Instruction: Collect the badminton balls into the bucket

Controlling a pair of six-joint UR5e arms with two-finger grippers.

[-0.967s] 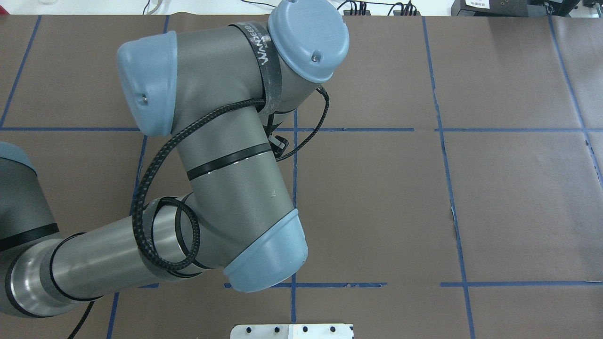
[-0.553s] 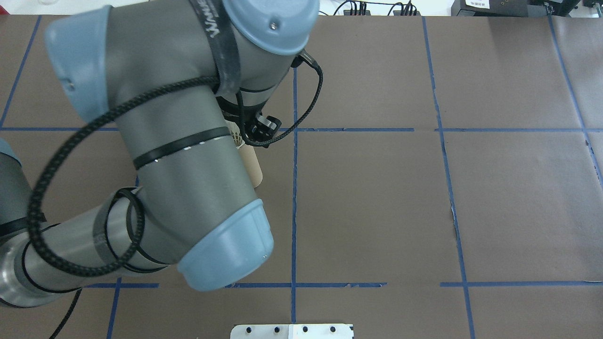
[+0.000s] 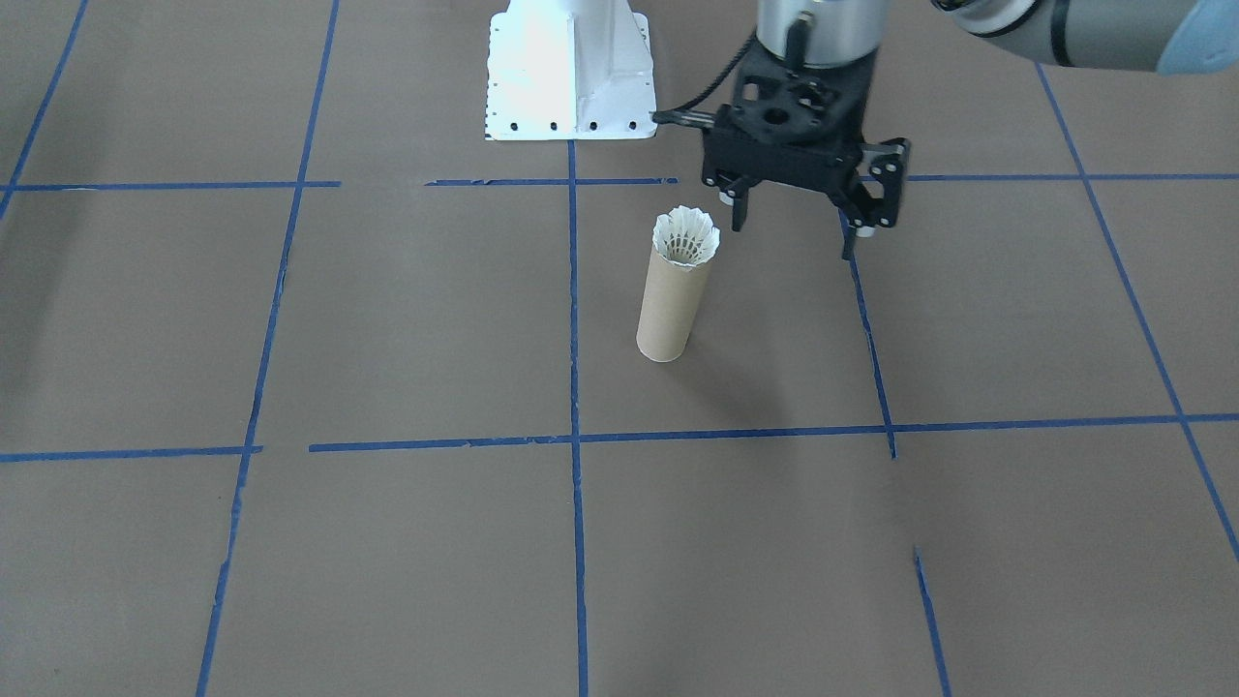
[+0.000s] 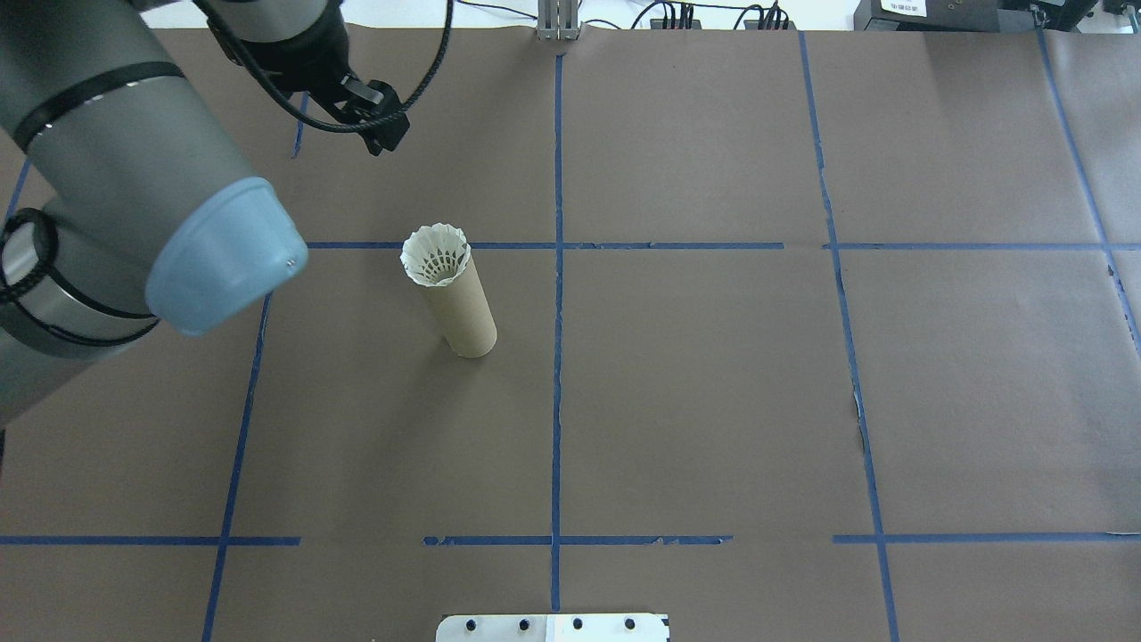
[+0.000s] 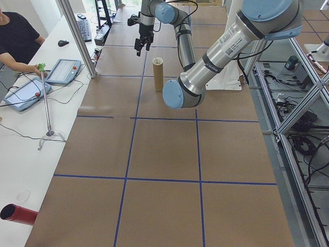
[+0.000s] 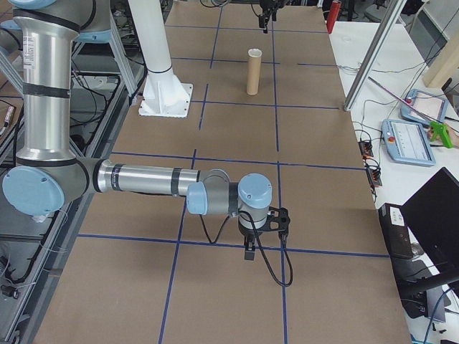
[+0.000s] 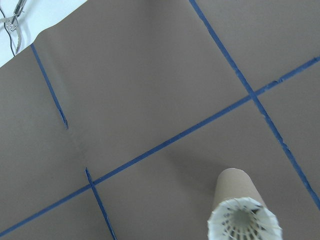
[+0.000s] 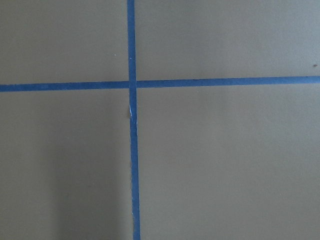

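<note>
The tan cardboard bucket [image 3: 668, 310] stands upright on the brown table, near its middle. The white shuttlecock [image 3: 686, 237] sits in its mouth, feathers up, and its cork tip is hidden inside. From above, the shuttlecock [image 4: 435, 254] fills the bucket [image 4: 463, 312] top. My left gripper [image 3: 794, 232] hangs open and empty beside the bucket, apart from it, on the side away from the robot's base. The left wrist view catches the shuttlecock [image 7: 243, 223] at its bottom edge. My right gripper [image 6: 262, 240] hovers low, far from the bucket [image 6: 252, 72]; I cannot tell whether it is open or shut.
The white robot base [image 3: 569, 73] stands at the table's robot-side edge. Blue tape lines [image 4: 556, 294] divide the brown table cover. A seated person [image 5: 15, 36], tablets and a red cylinder [image 5: 19, 213] are on the side table beyond the far edge.
My left arm has swung left and away from over the bucket. The bucket with the shuttlecock in its mouth, hidden under the arm a second ago, now shows fully.
</note>
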